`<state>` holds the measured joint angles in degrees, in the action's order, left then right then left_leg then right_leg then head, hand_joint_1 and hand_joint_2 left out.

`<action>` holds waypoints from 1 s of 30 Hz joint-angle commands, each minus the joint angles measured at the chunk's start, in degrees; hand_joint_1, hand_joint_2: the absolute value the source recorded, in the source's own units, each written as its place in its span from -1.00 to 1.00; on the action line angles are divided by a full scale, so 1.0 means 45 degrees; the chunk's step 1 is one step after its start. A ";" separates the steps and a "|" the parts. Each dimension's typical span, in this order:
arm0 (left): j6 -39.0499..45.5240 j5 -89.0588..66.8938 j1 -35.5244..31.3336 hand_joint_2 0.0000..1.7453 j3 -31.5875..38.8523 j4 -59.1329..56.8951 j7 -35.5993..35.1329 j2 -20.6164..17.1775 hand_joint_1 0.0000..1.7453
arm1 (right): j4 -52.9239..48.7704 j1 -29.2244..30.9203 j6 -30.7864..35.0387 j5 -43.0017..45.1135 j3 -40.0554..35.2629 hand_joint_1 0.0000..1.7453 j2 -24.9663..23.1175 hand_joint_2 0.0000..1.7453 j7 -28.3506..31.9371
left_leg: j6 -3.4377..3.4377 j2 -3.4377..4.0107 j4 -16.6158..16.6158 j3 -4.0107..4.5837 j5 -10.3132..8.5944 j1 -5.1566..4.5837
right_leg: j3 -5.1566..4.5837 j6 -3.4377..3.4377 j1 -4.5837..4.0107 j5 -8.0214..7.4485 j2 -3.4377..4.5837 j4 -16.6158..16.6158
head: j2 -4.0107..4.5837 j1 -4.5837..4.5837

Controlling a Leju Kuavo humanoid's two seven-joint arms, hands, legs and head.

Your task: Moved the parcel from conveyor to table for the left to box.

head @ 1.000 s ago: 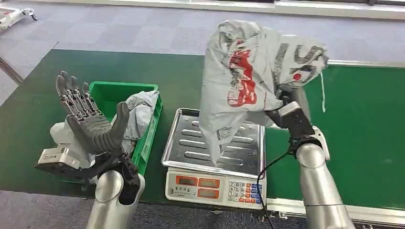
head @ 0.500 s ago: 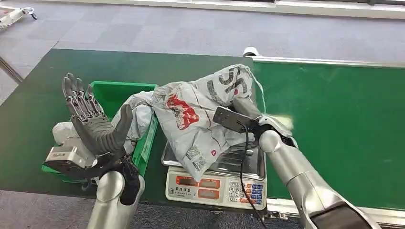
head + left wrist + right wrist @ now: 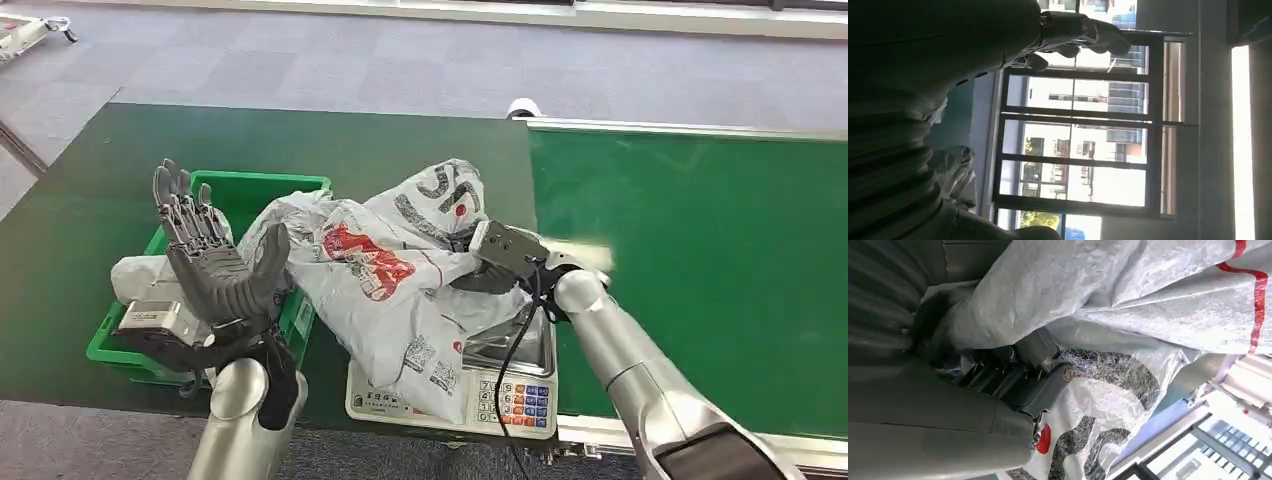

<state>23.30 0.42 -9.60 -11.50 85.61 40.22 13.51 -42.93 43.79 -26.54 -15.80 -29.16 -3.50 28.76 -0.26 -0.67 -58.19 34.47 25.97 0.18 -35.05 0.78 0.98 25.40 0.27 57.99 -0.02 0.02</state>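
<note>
The grey plastic parcel [image 3: 385, 265] with a red logo lies slumped across the scale's steel tray [image 3: 520, 345] and against the green bin's [image 3: 245, 190] near wall. My right hand [image 3: 488, 268] grips it at its right end, and its dark fingers [image 3: 1013, 375] are buried in the parcel's [image 3: 1108, 295] folds. My left hand [image 3: 215, 270] is raised upright in front of the bin with its fingers [image 3: 1083, 35] spread and nothing in it, a short way left of the parcel.
The electronic scale [image 3: 505, 400] sits at the table's front edge between bin and conveyor. The bright green conveyor belt [image 3: 700, 250] runs to the right. The bin holds another grey bag [image 3: 262, 228] and a white packet [image 3: 135, 275]. The dark green table [image 3: 90, 200] extends left.
My right arm has swung the parcel down from high above the scale and leftwards, so it now lies over the tray and bin edge. My left hand drifted slightly right.
</note>
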 commanded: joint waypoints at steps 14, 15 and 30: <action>0.0042 -0.0057 -0.0120 1.00 0.0622 -0.1039 -0.0048 -0.0077 -1.00 | 0.1227 0.0861 0.0918 -0.1515 -0.1724 -1.00 0.0975 1.00 -0.2013 | -0.0003 0.0003 0.0019 -0.0028 0.0000 0.0000 | 0.0035 -0.0009 -0.0003 0.0000 -0.0007 -0.0017 | 0.0000 0.0000; -0.0028 -0.0023 -0.0137 1.00 0.0633 -0.1049 -0.0048 -0.0079 -1.00 | 0.0882 0.0685 0.0120 -0.0927 -0.1620 -1.00 0.1085 1.00 -0.0875 | -0.0004 0.0005 0.0026 -0.0040 0.0000 0.0011 | 0.0053 -0.0013 -0.0015 -0.0004 -0.0010 -0.0036 | 0.0000 -0.0005; -0.0153 0.0009 -0.0280 1.00 0.0435 -0.1274 -0.0048 -0.0069 -1.00 | -0.3384 -0.1679 -0.2527 0.2897 0.0895 -1.00 0.1791 1.00 0.1389 | -0.0005 -0.0032 0.0028 -0.0034 -0.0006 0.0009 | 0.0049 -0.0015 -0.0013 0.0004 -0.0049 -0.0034 | 0.0000 -0.0005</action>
<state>22.73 0.37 -9.39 -10.58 83.03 40.24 13.53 -49.03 40.16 -40.85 -5.61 -32.19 2.27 36.61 -0.26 -0.62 -58.19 34.46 25.98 0.18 -35.07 0.78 0.98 25.40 0.30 57.99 -0.02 0.00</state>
